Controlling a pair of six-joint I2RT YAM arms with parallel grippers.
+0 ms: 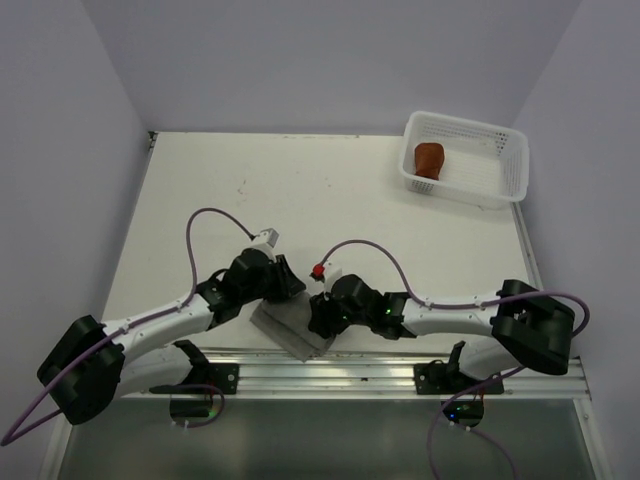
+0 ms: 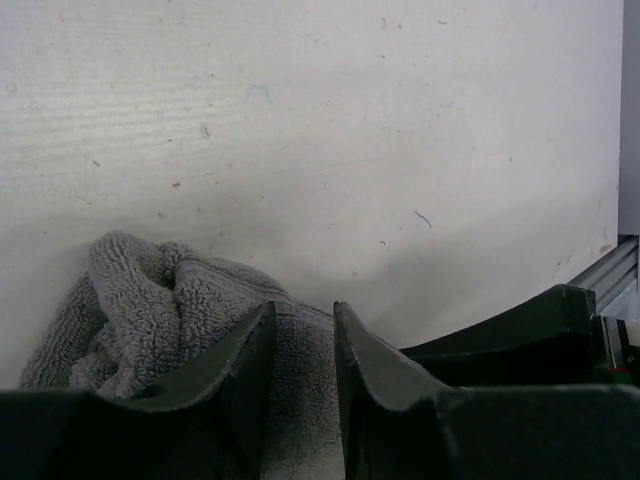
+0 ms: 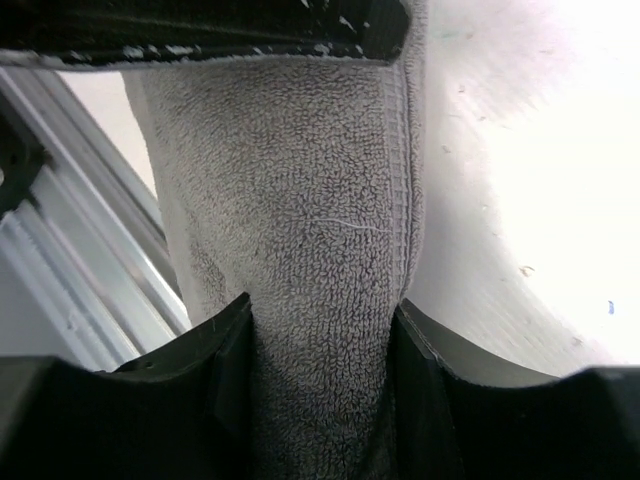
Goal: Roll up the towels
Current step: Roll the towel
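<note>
A grey towel (image 1: 288,326) lies partly folded at the table's near edge, between the two arms. My left gripper (image 1: 290,284) is at its far left side; in the left wrist view the gripper (image 2: 305,308) is part open at a fold of the grey towel (image 2: 140,300), which bunches up to the left. My right gripper (image 1: 322,318) holds the towel's right end. In the right wrist view the gripper (image 3: 320,305) has a thick band of towel (image 3: 300,180) filling the gap, touching both fingers. A rust-brown towel (image 1: 430,158) sits rolled in the basket.
The white mesh basket (image 1: 512,168) stands at the far right corner. An aluminium rail (image 1: 330,372) runs along the near table edge, just in front of the grey towel, and shows as a rail (image 3: 60,270) in the right wrist view. White walls enclose the table.
</note>
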